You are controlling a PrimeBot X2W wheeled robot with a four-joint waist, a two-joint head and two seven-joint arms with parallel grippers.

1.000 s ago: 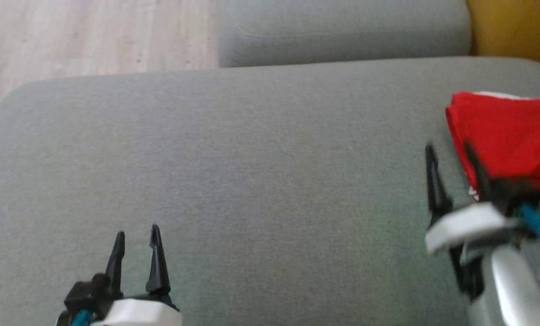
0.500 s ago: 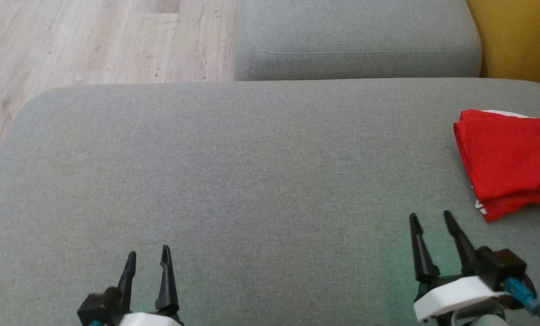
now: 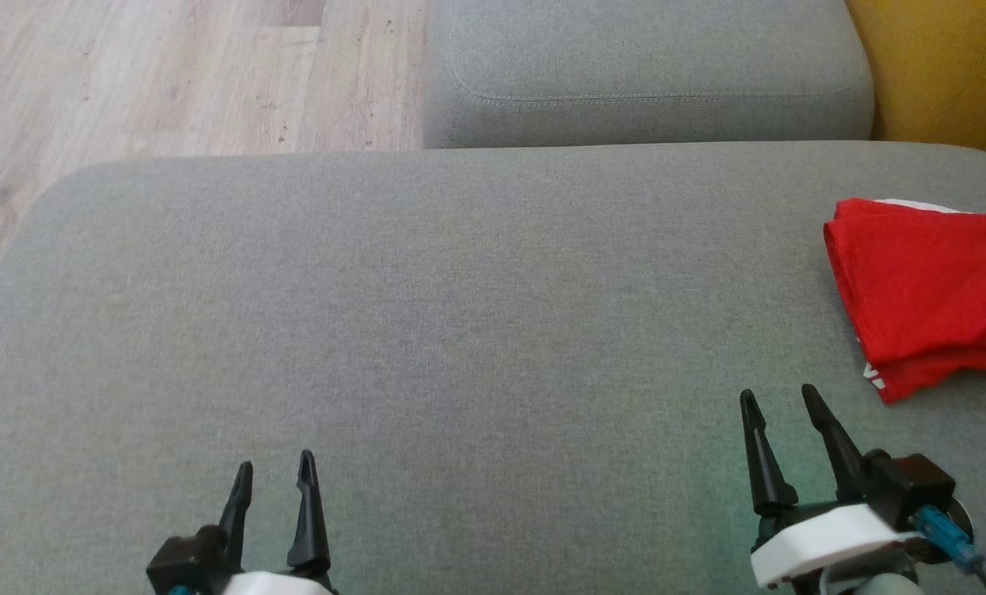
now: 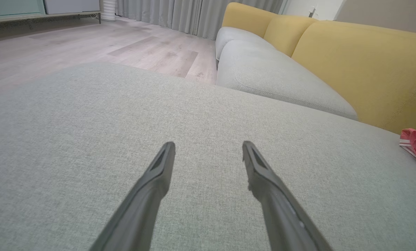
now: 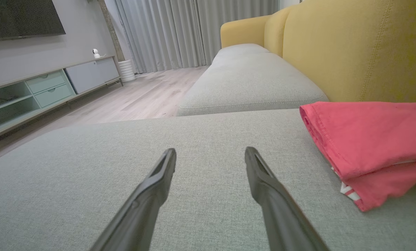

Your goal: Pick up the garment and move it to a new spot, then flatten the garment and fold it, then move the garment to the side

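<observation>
On grey sofa cushion [image 3: 459, 314] — garment [image 3: 931, 289]; left end effector [image 3: 275, 459], right end effector [image 3: 777, 391] both spread

Grey seat cushion [image 3: 459, 314] in front; 2nd grey cushion [image 3: 650, 74] behind, yellow backrest [image 3: 947, 74] right, wood floor [image 3: 170, 83] left.

The garment [image 3: 931, 285] is solid red, with white markings at its near edge. The sofa seat [image 3: 459, 314] is a plain grey weave. The backrest [image 5: 354, 48] is mustard yellow. The floor [image 3: 170, 74] is pale wood-grain planks. The curtains [image 5: 180, 35] are grey. The left end effector [image 3: 275, 459] and right end effector [image 3: 777, 390] have black fingers [image 3: 763, 463] and white housings.
</observation>
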